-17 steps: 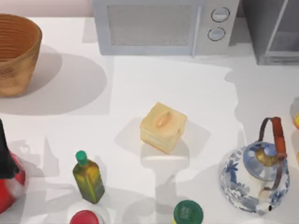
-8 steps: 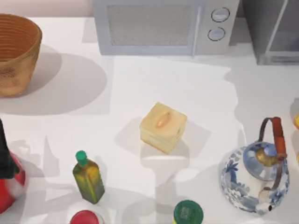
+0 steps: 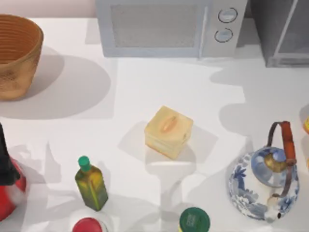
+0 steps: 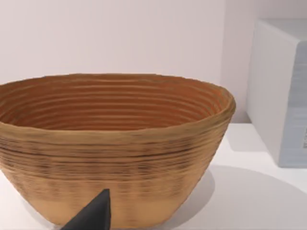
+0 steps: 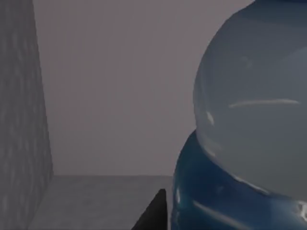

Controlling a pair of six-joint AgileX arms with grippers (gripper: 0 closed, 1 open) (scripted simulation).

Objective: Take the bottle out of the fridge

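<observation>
The right wrist view looks into the grey inside of the fridge (image 3: 282, 34), which stands at the upper right of the top view. The bottle (image 5: 249, 120) looms at the right of that wrist frame, pale body above a blue band, very close. This looks like the reach-and-grasp step. Whether the right gripper is open or has hold, I cannot tell. Next: secure the bottle, then draw it straight out. The left arm idles by the basket (image 4: 112, 148).

- My left arm (image 3: 6, 159) is a black, tapering shape at the table's left edge.
- My left finger (image 4: 93, 216) is a matt black wedge with a pointed tip.
- My right finger (image 5: 154, 214) is a similar dark, angular tip.
</observation>
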